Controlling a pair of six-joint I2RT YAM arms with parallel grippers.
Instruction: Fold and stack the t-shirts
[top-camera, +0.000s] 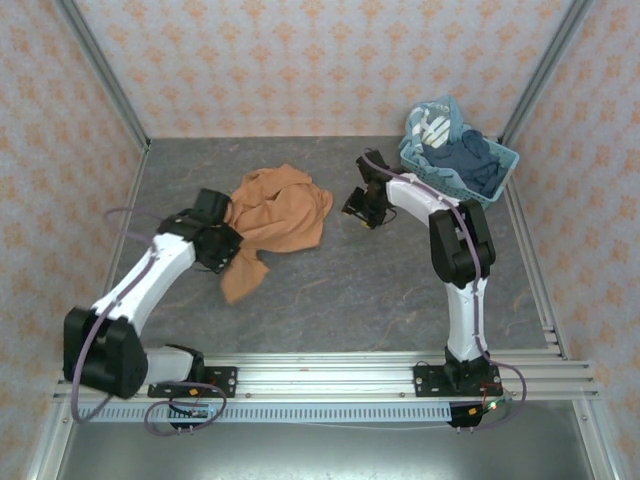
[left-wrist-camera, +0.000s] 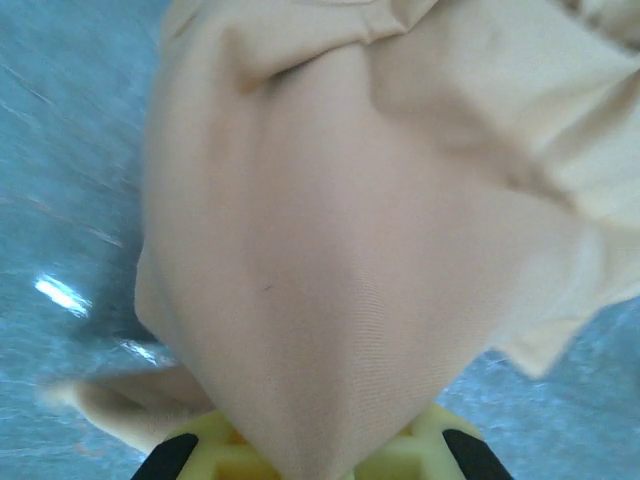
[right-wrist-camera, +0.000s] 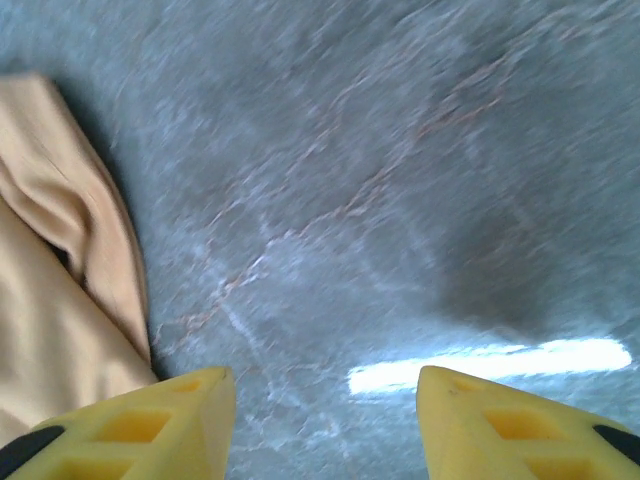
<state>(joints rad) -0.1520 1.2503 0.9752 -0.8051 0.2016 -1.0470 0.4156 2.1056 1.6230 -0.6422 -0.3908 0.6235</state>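
An orange-brown t-shirt lies crumpled on the grey table, left of the middle, with a flap trailing toward the near side. My left gripper is at the shirt's left edge and is shut on its cloth; in the left wrist view the fabric bunches down between the yellow fingers. My right gripper hovers open just right of the shirt, its yellow fingertips spread over bare table with nothing between them. The shirt's right edge lies to their left.
A light blue lattice basket holding dark blue clothes stands at the back right corner, behind the right arm. Patterned walls and metal posts close the table in. An aluminium rail runs along the near edge.
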